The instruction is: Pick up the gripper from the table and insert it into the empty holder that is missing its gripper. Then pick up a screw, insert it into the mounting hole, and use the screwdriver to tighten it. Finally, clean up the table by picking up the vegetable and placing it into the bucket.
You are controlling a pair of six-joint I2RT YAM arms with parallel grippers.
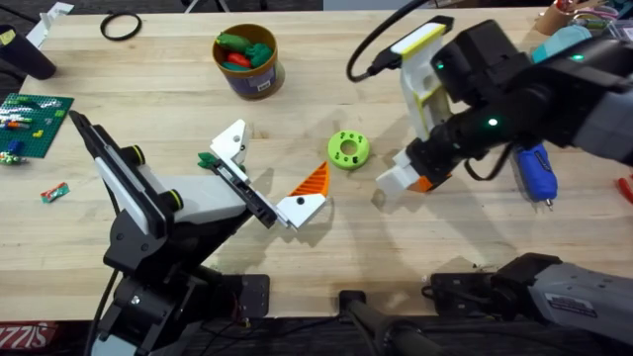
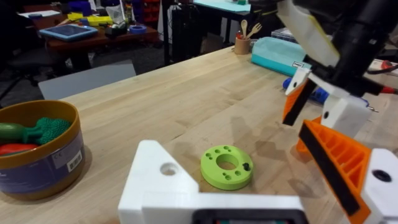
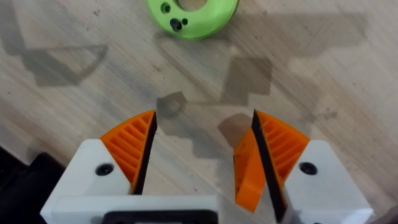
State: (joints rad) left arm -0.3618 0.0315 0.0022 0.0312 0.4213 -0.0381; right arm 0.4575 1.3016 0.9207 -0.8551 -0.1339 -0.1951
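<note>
Right end effector [image 3: 196, 146] fingers apart, empty; left end effector [image 1: 265, 180] apart too. Bucket [image 1: 248, 61]: tan rim, veg inside.

Stubby bright-blue-handled screwdriver [image 1: 535, 171] sits half under the right arm, handle partly covered, behind the right gripper's jaws. Lime-green plastic disc [image 3: 193, 14] ahead of those jaws is cut by the picture's edge. Tan-rimmed round bucket [image 2: 38, 149] off beside the left jaws is clipped; its contents green and red toy vegetables.
</note>
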